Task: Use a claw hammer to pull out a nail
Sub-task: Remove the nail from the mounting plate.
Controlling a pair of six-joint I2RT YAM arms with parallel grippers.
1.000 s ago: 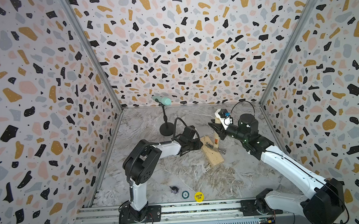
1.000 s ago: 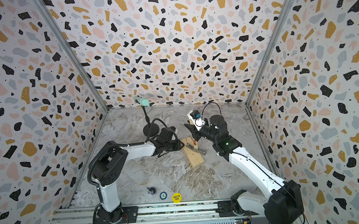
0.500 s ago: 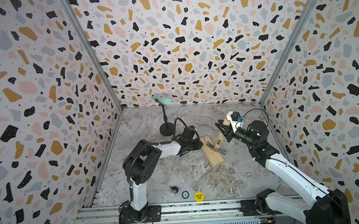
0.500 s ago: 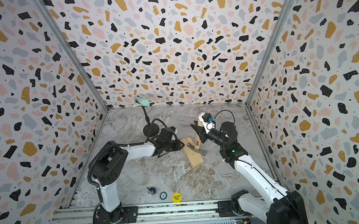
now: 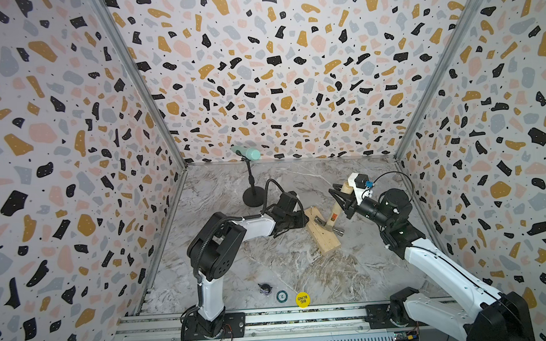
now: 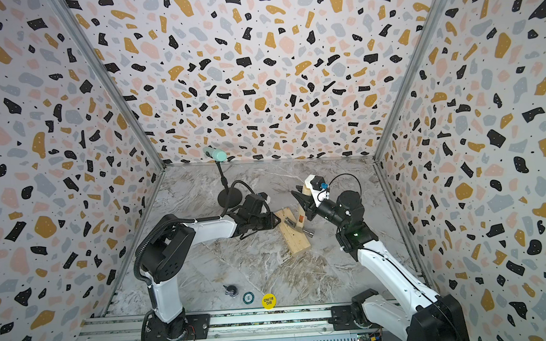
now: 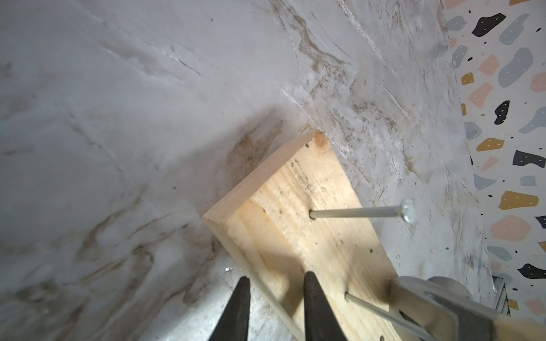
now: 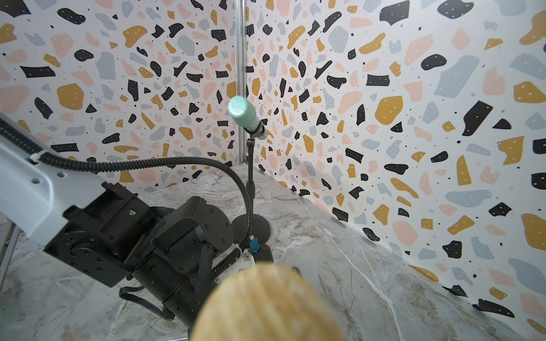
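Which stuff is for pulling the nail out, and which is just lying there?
For the job: claw hammer, nail, wood block.
Just lying about: microphone on its stand, yellow disc, round green token, small dark object.

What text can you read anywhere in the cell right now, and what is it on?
"BIG BLIND": on the yellow disc by the front rail, upside down in both top views.
On the teal chip beside it: marking too small to read.
On the claw hammer: orange-and-black label, too blurred to read.
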